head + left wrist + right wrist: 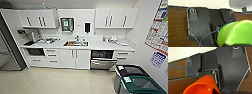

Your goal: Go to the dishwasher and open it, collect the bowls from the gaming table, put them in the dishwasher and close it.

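Observation:
The dishwasher [103,63] sits under the white counter, right of the sink. Its steel front leans out at the top, and the dark inside with racks [101,54] shows above it. It is some way ahead of me across the pale floor. In the left wrist view a bright green bowl [235,32] hangs close to the camera, and my left gripper [235,45] is shut on its rim. In the right wrist view an orange bowl [201,85] hangs the same way, with my right gripper [214,91] shut on it.
A steel fridge [7,50] stands at the left. White cabinets [75,58] run under the counter with the sink [75,43]. A black-lidded bin [130,71] and a green-lidded bin [142,85] stand at the right near the dishwasher, by a wall with posters [158,32].

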{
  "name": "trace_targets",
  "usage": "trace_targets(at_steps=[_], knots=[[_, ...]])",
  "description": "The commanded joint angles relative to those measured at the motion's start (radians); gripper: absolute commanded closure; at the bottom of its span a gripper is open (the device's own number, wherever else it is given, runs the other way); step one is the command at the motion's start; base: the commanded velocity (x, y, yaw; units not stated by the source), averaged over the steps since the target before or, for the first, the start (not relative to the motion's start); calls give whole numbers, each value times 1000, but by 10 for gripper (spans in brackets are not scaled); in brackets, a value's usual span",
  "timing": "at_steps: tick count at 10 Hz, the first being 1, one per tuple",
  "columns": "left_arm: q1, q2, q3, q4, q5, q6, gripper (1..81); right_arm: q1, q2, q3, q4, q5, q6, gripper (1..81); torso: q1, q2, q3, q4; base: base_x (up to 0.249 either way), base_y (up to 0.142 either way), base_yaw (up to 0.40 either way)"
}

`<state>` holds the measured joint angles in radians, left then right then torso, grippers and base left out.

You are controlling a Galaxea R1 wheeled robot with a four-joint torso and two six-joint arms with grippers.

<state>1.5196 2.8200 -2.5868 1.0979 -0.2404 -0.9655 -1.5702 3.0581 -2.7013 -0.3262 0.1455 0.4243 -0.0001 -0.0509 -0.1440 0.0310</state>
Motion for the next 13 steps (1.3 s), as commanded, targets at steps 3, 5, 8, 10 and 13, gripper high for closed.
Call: trace_targets(at_steps=[3, 5, 8, 10, 13], knots=[[-31, -22, -3, -1, 27, 2, 811, 34, 3, 6, -10, -47, -4, 811, 0, 0, 0, 0, 133, 0, 0], [-31, -20, -1, -3, 27, 2, 811, 32, 3, 6, -10, -47, -4, 811, 0, 0, 0, 0, 133, 0, 0], [-31, -20, -3, -3, 27, 2, 811, 32, 3, 5, -10, -47, -4, 811, 1, 0, 0, 0, 133, 0, 0], [-31, -20, -3, -3, 27, 2, 811, 32, 3, 6, -10, -47, -4, 811, 0, 0, 0, 0, 133, 0, 0], [-31, -22, -3, -3, 27, 2, 811, 31, 3, 5, -10, -47, -4, 811, 0, -1, 0, 0, 133, 0, 0]])
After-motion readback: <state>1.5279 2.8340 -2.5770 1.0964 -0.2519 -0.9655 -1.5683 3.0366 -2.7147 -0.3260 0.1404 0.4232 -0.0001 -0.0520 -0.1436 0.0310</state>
